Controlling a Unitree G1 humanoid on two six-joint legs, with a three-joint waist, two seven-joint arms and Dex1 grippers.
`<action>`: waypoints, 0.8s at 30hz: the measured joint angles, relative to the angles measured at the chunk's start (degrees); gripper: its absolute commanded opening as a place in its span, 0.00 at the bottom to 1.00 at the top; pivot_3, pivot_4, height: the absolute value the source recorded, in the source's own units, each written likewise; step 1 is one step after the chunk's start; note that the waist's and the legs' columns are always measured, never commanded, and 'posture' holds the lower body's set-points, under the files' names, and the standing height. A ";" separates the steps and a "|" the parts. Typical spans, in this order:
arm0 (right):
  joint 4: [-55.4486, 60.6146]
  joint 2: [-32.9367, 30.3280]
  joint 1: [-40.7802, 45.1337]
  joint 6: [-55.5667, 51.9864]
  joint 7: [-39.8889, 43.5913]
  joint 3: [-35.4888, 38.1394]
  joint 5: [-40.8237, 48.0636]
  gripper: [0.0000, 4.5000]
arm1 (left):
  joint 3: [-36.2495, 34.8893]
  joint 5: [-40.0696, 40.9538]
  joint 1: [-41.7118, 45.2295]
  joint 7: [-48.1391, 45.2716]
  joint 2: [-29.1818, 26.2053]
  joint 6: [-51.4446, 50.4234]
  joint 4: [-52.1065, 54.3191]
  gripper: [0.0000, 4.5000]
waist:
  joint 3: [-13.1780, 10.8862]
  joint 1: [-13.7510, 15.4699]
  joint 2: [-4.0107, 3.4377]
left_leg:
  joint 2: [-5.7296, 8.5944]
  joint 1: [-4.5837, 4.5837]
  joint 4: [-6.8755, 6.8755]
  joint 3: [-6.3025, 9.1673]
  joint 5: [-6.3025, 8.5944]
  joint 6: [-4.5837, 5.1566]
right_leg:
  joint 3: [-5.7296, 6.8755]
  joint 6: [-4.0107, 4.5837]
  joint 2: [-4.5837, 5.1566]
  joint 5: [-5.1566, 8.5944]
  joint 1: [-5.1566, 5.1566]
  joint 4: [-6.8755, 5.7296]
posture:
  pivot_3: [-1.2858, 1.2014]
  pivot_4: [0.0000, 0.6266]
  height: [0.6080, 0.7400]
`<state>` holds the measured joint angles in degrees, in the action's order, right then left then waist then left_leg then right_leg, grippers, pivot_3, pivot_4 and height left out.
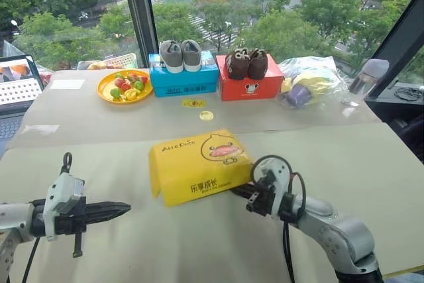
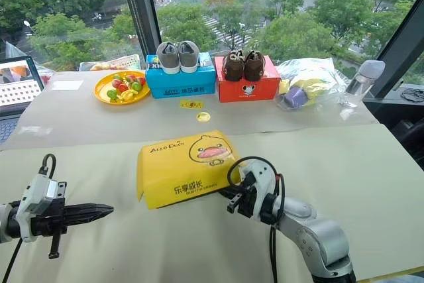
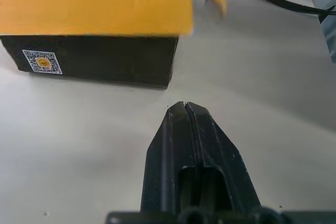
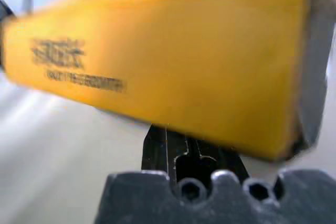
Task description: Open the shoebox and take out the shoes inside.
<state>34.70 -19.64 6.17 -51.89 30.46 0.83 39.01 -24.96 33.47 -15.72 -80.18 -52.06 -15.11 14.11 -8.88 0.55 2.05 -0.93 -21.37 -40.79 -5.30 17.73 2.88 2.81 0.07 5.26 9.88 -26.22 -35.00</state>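
Observation:
The shoebox (image 1: 199, 164), with a yellow duck lid over a black base (image 3: 94, 66), sits in the middle of the near table. My right gripper (image 1: 238, 190) is shut, and its fingers (image 4: 165, 140) are tucked under the lid's front flap at the box's right front corner. The lid stands slightly raised there. To the left of the box, my left gripper (image 1: 124, 211) is shut and empty. It points toward the box's left side and stops a short way from the black wall (image 3: 184, 106). The shoes are hidden inside the box.
At the back stand a blue box (image 1: 183, 79) with grey shoes on top and a red box (image 1: 248, 85) with brown shoes. A yellow plate of fruit (image 1: 106, 91), a laptop (image 1: 16, 87), a plastic bag (image 1: 311, 81) and a bottle (image 1: 368, 74) flank them.

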 measured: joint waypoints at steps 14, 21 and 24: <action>-31.62 1.91 37.43 7.46 -3.07 -4.88 -5.29 0.00 | 1.39 0.32 1.28 0.65 -0.13 -0.12 0.49 0.00 | -0.08 -1.57 -0.13 | 0.00 0.11 0.03 -0.10 -0.11 -0.10 | -0.09 0.09 -0.11 -0.04 -0.03 -0.06 | 0.52 0.24 0.93; -69.16 5.29 53.82 25.30 0.10 -9.04 -20.90 0.00 | 1.56 0.48 1.38 1.83 0.04 -0.23 1.40 0.00 | -0.11 -1.50 -0.17 | 0.02 -0.52 0.36 0.07 -0.39 -0.61 | 0.15 -0.03 -0.11 -0.38 -0.40 -0.05 | 0.52 0.24 0.93; -63.31 3.25 52.39 24.82 7.57 -9.90 -20.59 0.00 | 1.38 0.44 1.03 2.22 0.10 -0.19 1.44 0.00 | -0.11 -1.64 -0.18 | 0.09 -1.07 0.38 0.04 -0.36 -0.56 | 0.20 -0.13 -0.02 -0.44 -0.93 -0.01 | 0.52 0.24 0.93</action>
<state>-28.62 -16.39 58.55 -27.07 38.03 -9.07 18.42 -23.57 33.91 -14.69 -77.97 -51.96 -15.30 15.55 -8.99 -1.09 1.87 -0.84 -22.43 -40.41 -5.27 17.37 2.32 3.01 -0.06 5.25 9.44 -27.14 -35.01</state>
